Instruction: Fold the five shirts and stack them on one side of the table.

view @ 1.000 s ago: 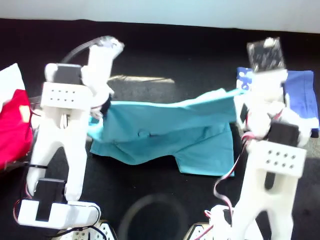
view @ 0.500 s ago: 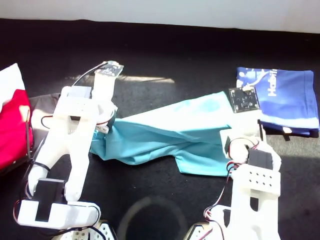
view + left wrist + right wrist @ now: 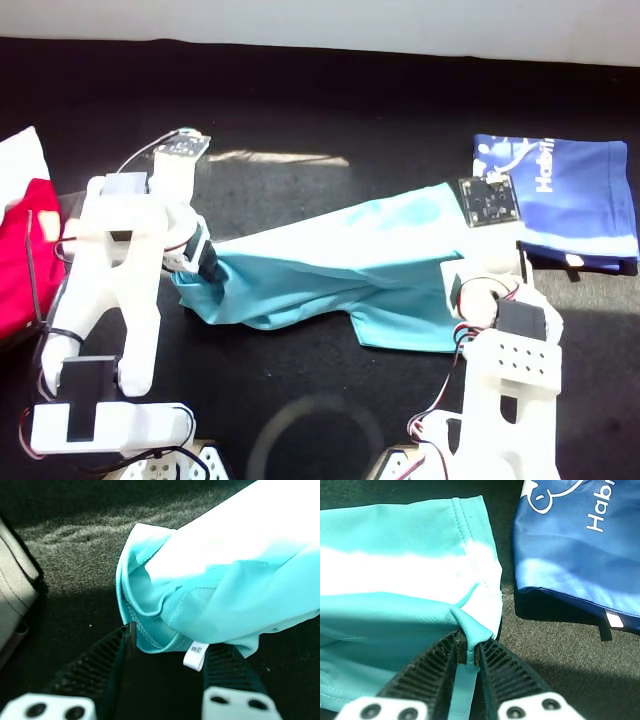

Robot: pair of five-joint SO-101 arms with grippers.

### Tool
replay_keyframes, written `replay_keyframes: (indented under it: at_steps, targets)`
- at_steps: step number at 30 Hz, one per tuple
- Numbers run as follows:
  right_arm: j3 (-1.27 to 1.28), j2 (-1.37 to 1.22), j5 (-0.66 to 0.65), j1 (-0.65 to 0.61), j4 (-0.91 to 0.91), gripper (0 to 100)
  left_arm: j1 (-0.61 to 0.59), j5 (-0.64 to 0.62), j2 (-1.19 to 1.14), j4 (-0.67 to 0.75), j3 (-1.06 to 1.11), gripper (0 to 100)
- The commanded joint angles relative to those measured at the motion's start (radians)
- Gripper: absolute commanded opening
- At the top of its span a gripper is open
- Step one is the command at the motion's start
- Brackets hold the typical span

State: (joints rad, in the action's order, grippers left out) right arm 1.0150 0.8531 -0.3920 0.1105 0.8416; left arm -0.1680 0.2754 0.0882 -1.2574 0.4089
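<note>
A teal shirt (image 3: pixel 340 265) lies stretched across the middle of the black table, crumpled along its length. My left gripper (image 3: pixel 172 645) is at the shirt's left end (image 3: pixel 205 262). Its fingers stand open, with the hem and a white tag (image 3: pixel 195 656) lying between them. My right gripper (image 3: pixel 468 642) is shut on a small fold of the teal shirt (image 3: pixel 410 580) at its right edge, low over the table. A folded blue shirt (image 3: pixel 560 200) with white print lies at the back right, just beside the right gripper (image 3: pixel 580 545).
A red shirt (image 3: pixel 25 250) and a white one (image 3: pixel 20 160) lie at the left edge of the table. A grey cloth (image 3: pixel 15 595) sits close to the left gripper. The two arm bases (image 3: pixel 110 425) stand at the front.
A second ago both arms held the teal shirt raised; it has come down onto the table. Since then the left arm has shifted left and the shirt's left end went with it.
</note>
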Motion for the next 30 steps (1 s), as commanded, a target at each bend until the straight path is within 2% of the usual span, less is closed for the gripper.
replay_keyframes:
  at_steps: [1,4,14,19,24,27,30]
  targets:
    - [-0.062,0.021,-0.008,0.077,-0.016,0.7,-0.012,0.002,0.005,0.068,-0.010,21]
    - [-0.099,0.021,-0.009,0.134,-0.016,0.7,-0.002,0.002,0.005,0.138,-0.012,21]
    - [-0.099,0.022,-0.005,0.139,-0.010,0.7,0.105,-0.003,0.004,0.226,-0.012,21]
    - [-0.099,0.022,-0.005,0.137,-0.010,0.7,0.131,-0.235,-0.010,0.270,-0.004,21]
    - [-0.099,0.022,-0.009,0.137,-0.010,0.7,0.174,-0.333,-0.061,0.187,-0.084,21]
    - [-0.099,0.022,-0.009,0.137,-0.010,0.7,0.176,-0.390,-0.062,0.074,-0.226,21]
    - [-0.099,0.022,-0.009,0.137,-0.010,0.7,0.206,-0.394,-0.081,-0.023,-0.349,22]
